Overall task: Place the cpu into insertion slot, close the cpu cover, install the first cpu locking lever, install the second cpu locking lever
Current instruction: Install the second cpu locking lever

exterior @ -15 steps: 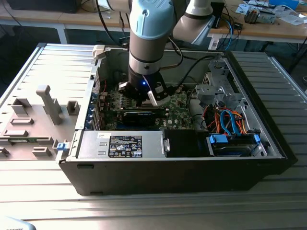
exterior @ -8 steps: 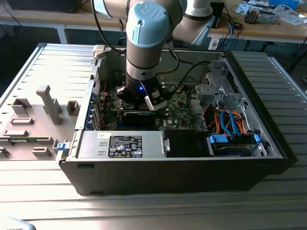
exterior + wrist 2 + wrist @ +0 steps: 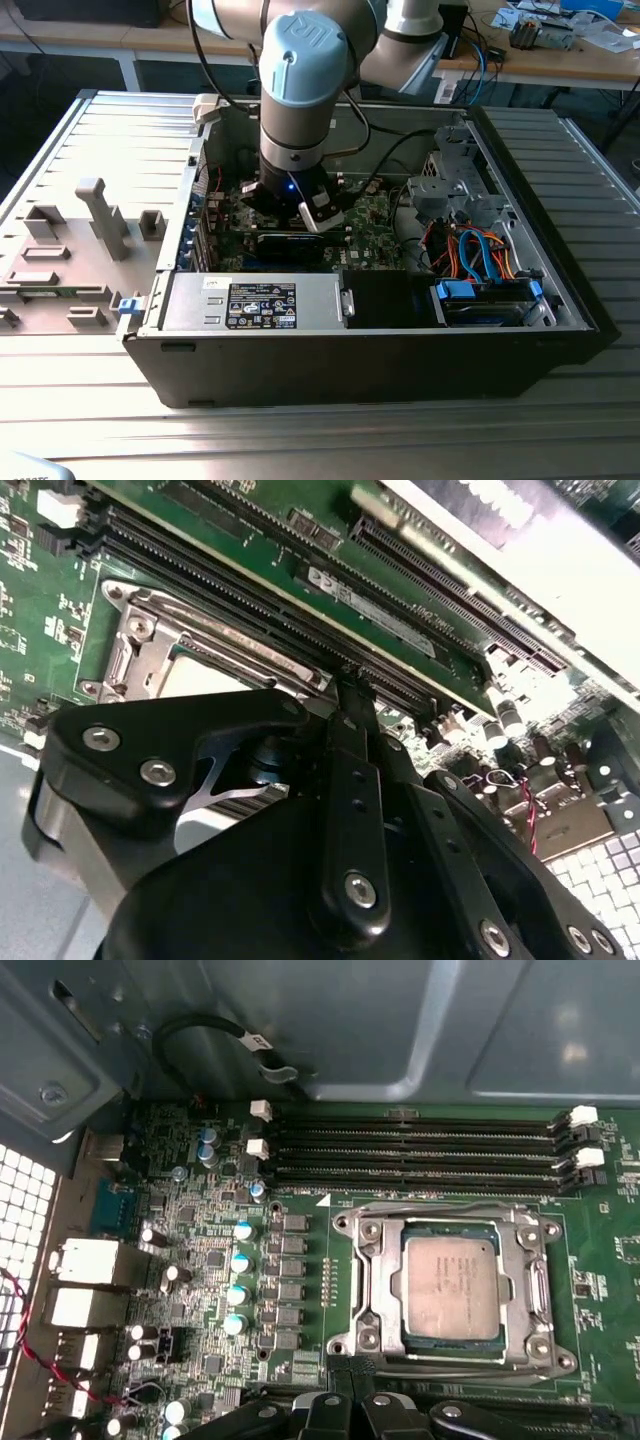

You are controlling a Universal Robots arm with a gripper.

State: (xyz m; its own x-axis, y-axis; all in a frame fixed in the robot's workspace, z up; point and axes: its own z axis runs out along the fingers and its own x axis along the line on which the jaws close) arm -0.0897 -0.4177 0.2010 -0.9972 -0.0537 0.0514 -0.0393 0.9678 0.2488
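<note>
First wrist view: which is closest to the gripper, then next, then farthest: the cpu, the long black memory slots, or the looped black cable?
From the gripper:
1. The cpu, seated in the insertion slot just past the fingertips.
2. The long black memory slots, beyond the socket.
3. The looped black cable, against the grey case wall.

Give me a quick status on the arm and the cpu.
Gripper low over the motherboard, beside the insertion slot, holding nothing visible. Cpu seated in slot, cpu cover closed over it. Nothing in the way.
</note>
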